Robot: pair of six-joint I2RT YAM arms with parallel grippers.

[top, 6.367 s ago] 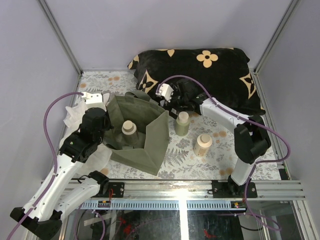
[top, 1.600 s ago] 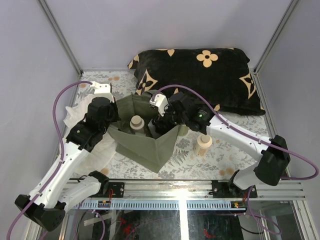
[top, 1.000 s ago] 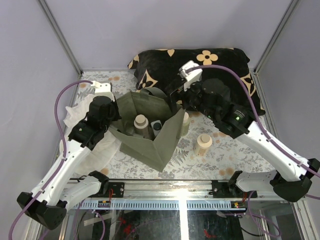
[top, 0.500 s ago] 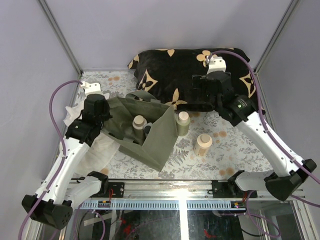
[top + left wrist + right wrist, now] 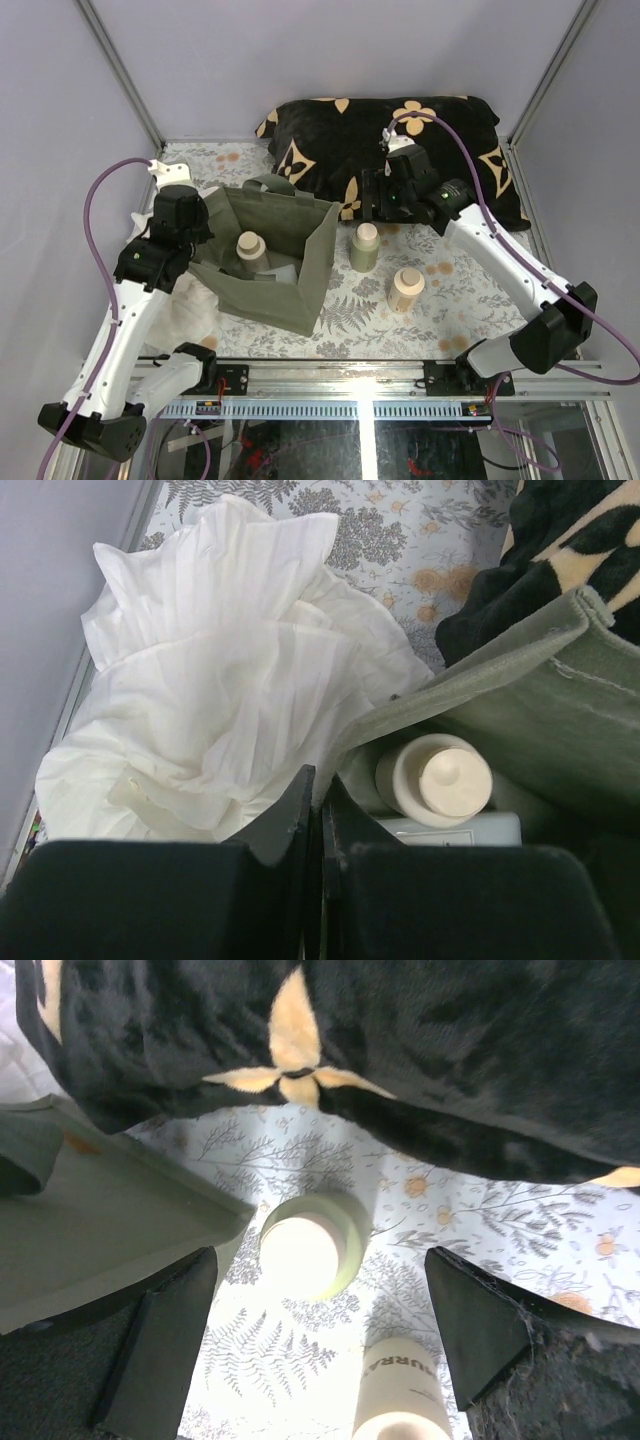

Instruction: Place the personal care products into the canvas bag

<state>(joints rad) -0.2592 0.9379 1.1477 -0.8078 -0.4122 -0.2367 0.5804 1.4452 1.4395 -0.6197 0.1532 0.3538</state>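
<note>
Our right gripper hangs spread wide over a green bottle at centre frame, just right of the canvas bag. A second bottle stands lower right. Our left gripper, fingers pressed together, pinches the bag's left rim beside the white cloth. A third bottle sits inside the bag.

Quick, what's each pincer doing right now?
Left pincer: closed on the canvas bag rim.
Right pincer: open, empty, above a bottle.
</note>
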